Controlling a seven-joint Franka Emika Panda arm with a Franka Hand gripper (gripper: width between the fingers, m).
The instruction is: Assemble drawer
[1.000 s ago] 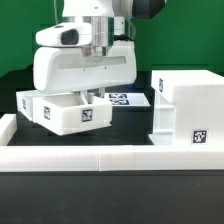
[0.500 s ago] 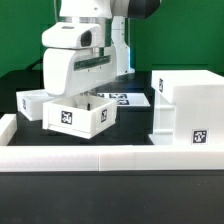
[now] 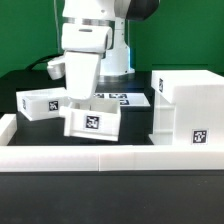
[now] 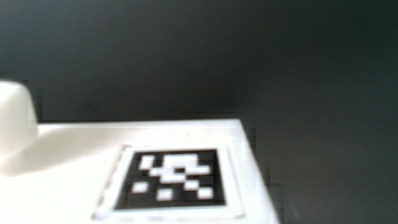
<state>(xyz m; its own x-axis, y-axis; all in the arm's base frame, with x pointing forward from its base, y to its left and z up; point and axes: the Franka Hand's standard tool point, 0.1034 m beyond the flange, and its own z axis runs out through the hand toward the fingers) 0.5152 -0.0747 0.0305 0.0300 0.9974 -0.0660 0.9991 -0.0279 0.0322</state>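
Observation:
In the exterior view my gripper [image 3: 88, 99] reaches down into a small white box tray [image 3: 92, 122] at the middle. The tray is tilted, its tag facing the camera. The fingertips are hidden by the tray's wall, and the tray turns with the wrist. A second small tray [image 3: 40, 103] lies at the exterior view's left, touching or just behind the first. The large white case [image 3: 187, 108] stands at the exterior view's right, with a tag low on its front. The wrist view shows a white tagged face [image 4: 178, 180] close up over the black table; a white knob shows at that view's left edge.
A low white wall strip [image 3: 110, 157] runs along the front, with a short piece at the exterior view's left [image 3: 7, 128]. The marker board [image 3: 128, 99] lies flat behind the held tray. The arm's base stands at the back.
The wrist has turned. The held tray has swung with it toward the case and tilted, uncovering the second tray at the left.

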